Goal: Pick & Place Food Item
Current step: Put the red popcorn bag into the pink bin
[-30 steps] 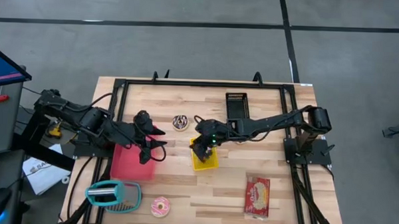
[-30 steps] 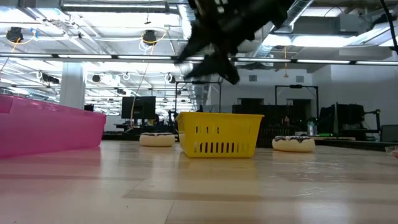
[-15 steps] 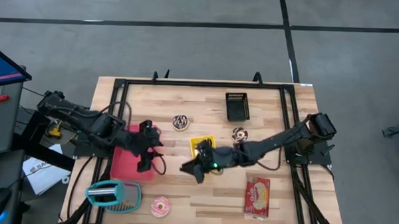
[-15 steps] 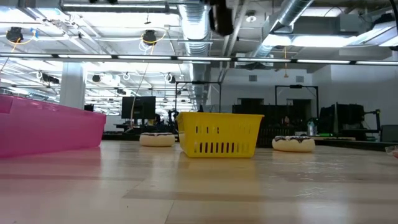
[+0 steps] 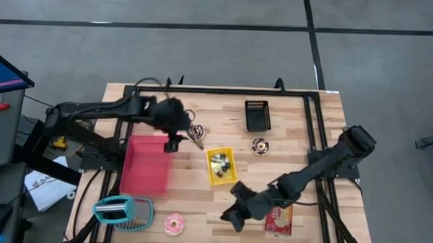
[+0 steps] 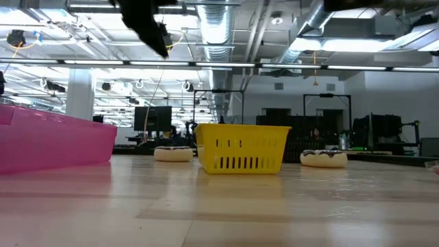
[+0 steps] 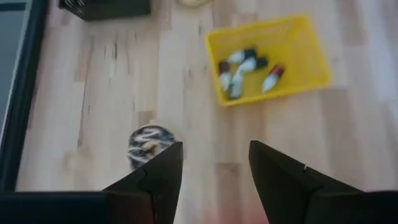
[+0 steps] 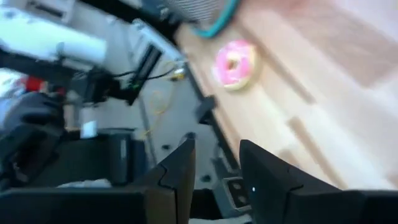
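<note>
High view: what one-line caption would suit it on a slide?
Left gripper hovers near a chocolate donut; right gripper reaches toward the pink donut; yellow basket sits mid-table.

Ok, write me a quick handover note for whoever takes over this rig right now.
Left gripper: open, empty, above the chocolate donut near the pink bin.
Right gripper: open, empty, at the table's front edge, facing the pink donut.
Yellow basket mid-table already holds several small items.
Second chocolate donut lies right of the basket, below the black tray; snack packet front right.
Left to do: all three donuts and the packet lie loose on the table.
</note>
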`<state>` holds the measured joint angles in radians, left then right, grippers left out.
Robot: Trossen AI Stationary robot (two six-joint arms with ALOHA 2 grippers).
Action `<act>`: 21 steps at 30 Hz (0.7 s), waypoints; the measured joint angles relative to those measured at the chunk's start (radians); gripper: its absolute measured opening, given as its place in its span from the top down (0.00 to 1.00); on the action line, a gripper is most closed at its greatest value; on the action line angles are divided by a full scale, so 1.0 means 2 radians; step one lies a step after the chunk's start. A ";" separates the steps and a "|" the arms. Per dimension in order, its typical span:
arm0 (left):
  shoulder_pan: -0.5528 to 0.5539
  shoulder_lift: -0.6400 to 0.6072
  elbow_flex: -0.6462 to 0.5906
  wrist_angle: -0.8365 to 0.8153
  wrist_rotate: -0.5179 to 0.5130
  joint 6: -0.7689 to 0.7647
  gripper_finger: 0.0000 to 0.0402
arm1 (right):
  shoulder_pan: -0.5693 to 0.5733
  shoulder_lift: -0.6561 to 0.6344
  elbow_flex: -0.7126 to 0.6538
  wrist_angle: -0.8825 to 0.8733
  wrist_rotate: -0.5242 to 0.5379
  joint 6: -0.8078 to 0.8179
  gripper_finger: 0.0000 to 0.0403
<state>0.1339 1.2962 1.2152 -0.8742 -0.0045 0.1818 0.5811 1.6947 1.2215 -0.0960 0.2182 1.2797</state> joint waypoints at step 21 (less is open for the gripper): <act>0.048 0.165 -0.001 0.071 0.058 0.110 0.42 | 0.054 -0.169 0.000 -0.261 0.270 0.094 0.70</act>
<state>0.2306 1.6272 1.2133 -0.7325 0.1106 0.4017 0.6886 1.3574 1.2220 -0.6175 0.7575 1.4680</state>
